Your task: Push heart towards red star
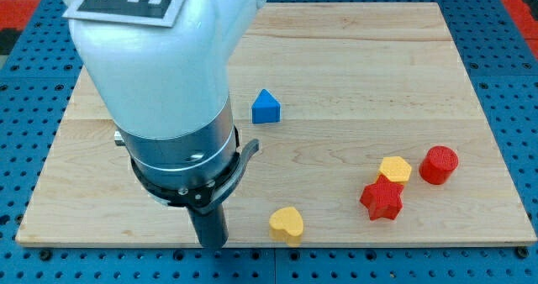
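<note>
A yellow heart (287, 223) lies near the board's bottom edge, a little right of centre. A red star (382, 200) lies to its right, touching a yellow hexagon (395, 169) just above it. My tip (211, 244) is at the board's bottom edge, to the left of the heart and apart from it. The white arm body fills the view's upper left and hides the board under it.
A red cylinder (439, 164) stands right of the yellow hexagon. A blue triangular block (266, 107) lies near the board's middle. The wooden board (353, 57) sits on a blue perforated table (513, 57).
</note>
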Controlling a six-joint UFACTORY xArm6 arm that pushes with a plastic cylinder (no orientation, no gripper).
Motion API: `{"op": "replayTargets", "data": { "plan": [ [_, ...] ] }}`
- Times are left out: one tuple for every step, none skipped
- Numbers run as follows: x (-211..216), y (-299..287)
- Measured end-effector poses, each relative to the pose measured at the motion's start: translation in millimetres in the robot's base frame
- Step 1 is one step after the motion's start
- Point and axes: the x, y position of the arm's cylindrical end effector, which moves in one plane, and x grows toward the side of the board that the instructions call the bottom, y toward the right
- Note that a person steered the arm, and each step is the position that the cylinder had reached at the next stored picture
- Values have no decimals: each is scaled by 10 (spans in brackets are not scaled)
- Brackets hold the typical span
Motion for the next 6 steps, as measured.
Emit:
{"op": "replayTargets", "data": {
  "plan": [
    [21,63],
    [26,148],
    [26,319],
    [22,890],
    [20,1485],
    [-31,2053]
  ]
}}
